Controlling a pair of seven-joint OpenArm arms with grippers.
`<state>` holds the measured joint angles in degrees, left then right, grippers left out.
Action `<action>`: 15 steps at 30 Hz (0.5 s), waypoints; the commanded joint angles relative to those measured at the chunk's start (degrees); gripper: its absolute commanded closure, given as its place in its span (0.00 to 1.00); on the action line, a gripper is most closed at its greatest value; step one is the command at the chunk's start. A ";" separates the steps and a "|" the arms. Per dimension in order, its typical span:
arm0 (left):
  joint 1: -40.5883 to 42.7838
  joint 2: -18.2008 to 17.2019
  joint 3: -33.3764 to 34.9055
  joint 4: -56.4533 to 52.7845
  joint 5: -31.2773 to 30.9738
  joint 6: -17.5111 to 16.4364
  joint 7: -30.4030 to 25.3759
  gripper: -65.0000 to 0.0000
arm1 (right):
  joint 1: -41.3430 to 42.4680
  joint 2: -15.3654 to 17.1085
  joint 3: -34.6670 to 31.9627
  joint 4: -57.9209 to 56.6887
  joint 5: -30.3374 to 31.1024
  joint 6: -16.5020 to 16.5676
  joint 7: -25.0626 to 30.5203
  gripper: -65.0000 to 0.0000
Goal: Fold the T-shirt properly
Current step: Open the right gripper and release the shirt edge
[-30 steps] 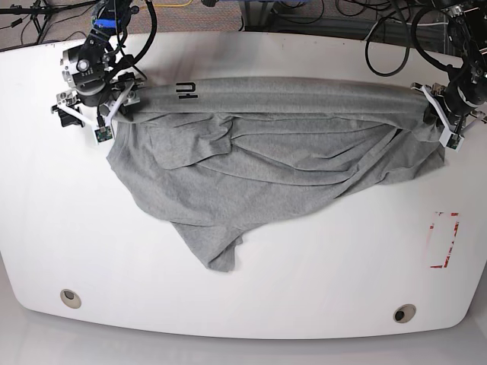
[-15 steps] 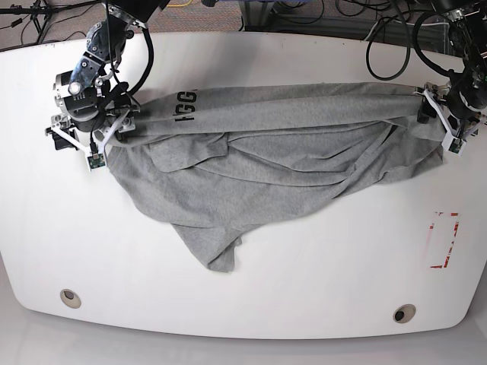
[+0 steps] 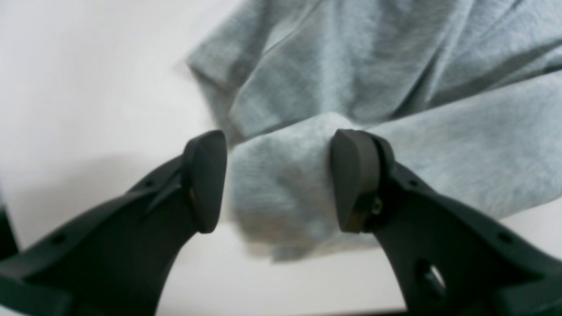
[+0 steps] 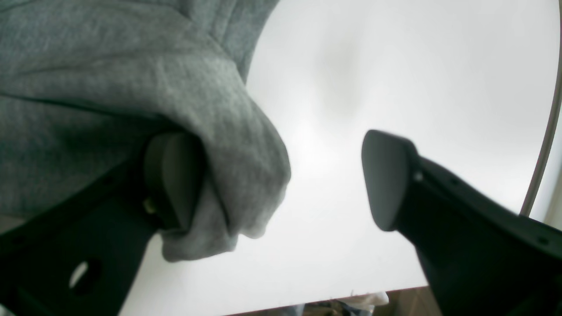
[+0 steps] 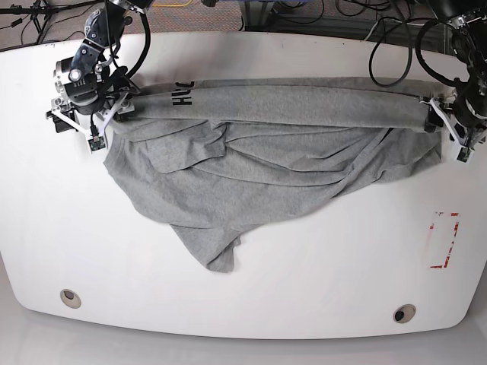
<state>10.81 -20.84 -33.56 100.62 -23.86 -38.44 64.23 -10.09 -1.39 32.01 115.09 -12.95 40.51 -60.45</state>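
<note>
While crumpled, T-shirt apparently spans table left-right.

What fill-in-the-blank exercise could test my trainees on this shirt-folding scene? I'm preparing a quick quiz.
1. The T-shirt is ______ in colour.
2. The lettering printed on the shirt is ______.
3. In the base view, the lettering sits at the end of the shirt nearest the ______ gripper.
4. The left gripper has fabric between its jaws, which stand ______.

Missing words: grey; black; right; open
</note>
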 commanded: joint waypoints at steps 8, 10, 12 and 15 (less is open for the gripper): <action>-4.96 -1.18 -0.86 1.93 -2.82 -0.29 3.95 0.45 | -3.06 0.55 -1.28 1.35 3.76 -0.51 0.53 0.18; -5.14 -1.27 -0.86 2.81 -4.41 -0.29 4.30 0.45 | -4.55 0.64 -2.60 1.35 3.94 -0.51 0.53 0.18; -5.14 -1.27 -0.86 3.51 -5.90 -0.29 4.30 0.45 | -6.13 0.64 -3.31 1.53 4.47 -0.51 0.53 0.18; -5.14 -1.27 -0.77 3.78 -6.87 -0.20 4.30 0.45 | -8.07 0.64 -3.31 1.62 6.75 -0.51 0.53 0.18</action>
<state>6.31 -21.15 -34.09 103.24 -29.89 -38.65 69.38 -16.69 -1.21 28.42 115.24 -7.73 40.29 -60.45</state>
